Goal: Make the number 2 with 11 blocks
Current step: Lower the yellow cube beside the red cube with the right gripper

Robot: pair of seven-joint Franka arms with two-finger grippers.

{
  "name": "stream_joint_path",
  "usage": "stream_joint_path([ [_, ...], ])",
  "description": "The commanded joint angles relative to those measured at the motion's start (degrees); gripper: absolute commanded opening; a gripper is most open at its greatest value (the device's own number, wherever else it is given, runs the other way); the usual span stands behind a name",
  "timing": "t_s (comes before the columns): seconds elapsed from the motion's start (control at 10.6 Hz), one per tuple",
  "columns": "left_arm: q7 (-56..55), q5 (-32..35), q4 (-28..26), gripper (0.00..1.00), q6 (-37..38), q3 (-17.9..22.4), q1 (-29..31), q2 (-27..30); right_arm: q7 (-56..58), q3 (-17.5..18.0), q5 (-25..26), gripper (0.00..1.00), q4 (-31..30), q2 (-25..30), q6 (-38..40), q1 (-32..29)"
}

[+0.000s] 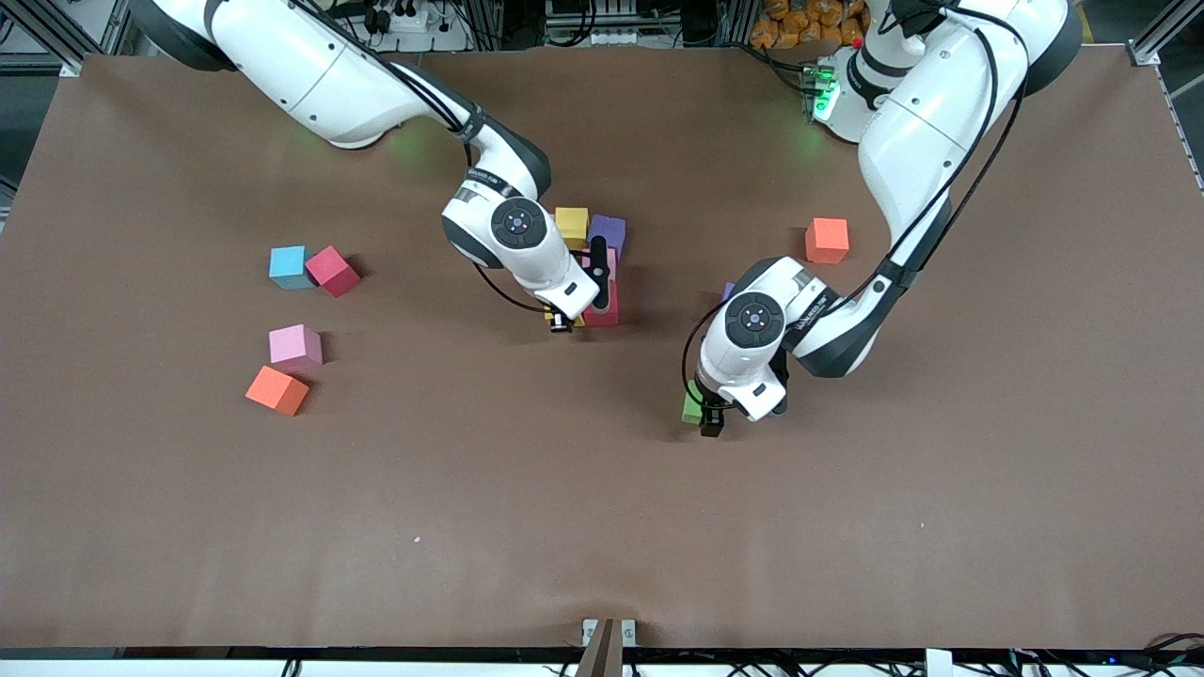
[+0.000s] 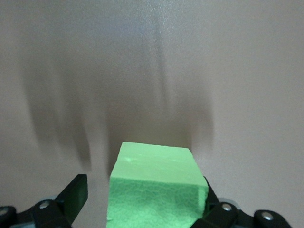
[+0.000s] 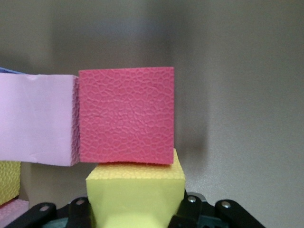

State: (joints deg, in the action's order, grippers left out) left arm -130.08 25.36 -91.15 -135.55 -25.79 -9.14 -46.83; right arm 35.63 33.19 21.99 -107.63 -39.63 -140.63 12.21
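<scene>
Right pincer [image 1: 564,320] low over the middle of the brown surface [image 1: 602,527], at the part-built number 2 [image 1: 594,263]. Its fingers are clamped on a yellow block [image 3: 135,194]; right wrist view shows that block filling the gap between the finger bases, its upper edge touching the underside of a deep pink block [image 3: 126,115]. A pale pink block [image 3: 37,118] sits flush against the deep pink one. Just above the pincer in the front view, the cluster also shows a second yellow block [image 1: 571,224] and a purple block [image 1: 608,232] side by side at the end toward the robot bases. How many blocks the cluster holds cannot be told; the right arm covers part of it.

Left pincer [image 1: 707,414] down at the surface, toward the left arm's end from the cluster and well apart from it. Fingers spread wide, straddling a green block [image 2: 154,187]: one finger [image 2: 76,197] stands clear of the block with a gap, the other looks to be right against its side.

Loose blocks:
- orange block [image 1: 827,240], near the left arm's elbow, toward the bases from the left pincer
- a sliver of purple [image 1: 727,291] peeks out beside the left wrist
- well away from the right pincer, toward the right arm's end: light blue block [image 1: 289,267] touching a red block [image 1: 332,271]; closer to the front camera, a pink block [image 1: 295,347] just beside a second orange block [image 1: 277,390]
</scene>
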Motion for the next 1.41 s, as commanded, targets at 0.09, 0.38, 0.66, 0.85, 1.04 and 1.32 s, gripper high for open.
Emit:
stream_joint_path([
  [0.09, 0.0, -0.6, 1.1, 1.0, 0.0, 0.6, -0.8, -0.5, -0.5, -0.1, -0.6, 0.24, 0.0, -0.3, 0.3, 1.4],
  [0.38, 0.0, -0.6, 1.1, 1.0, 0.0, 0.6, -0.8, -0.5, -0.5, -0.1, -0.6, 0.29, 0.0, -0.2, 0.2, 1.4],
  [0.66, 0.0, -0.5, 1.1, 1.0, 0.0, 0.6, -0.8, -0.5, 0.3, -0.2, -0.1, 1.0, 0.0, 1.0, 0.2, 0.9],
  [0.85, 0.0, -0.6, 1.1, 1.0, 0.0, 0.7, -0.8, -0.5, 0.3, -0.2, -0.1, 1.0, 0.0, 1.3, 0.3, 0.7],
  [1.04, 0.2, -0.5, 1.2, 1.0, 0.0, 0.7, -0.9, -0.5, -0.3, -0.1, -0.1, 1.0, 0.0, 1.8, 2.2, 0.5],
  [1.32, 3.0, -0.6, 1.2, 0.54, 0.0, 0.7, -0.8, -0.4, 0.4, 0.3, -0.1, 1.0, -0.1, 6.4, 10.0, 0.4],
])
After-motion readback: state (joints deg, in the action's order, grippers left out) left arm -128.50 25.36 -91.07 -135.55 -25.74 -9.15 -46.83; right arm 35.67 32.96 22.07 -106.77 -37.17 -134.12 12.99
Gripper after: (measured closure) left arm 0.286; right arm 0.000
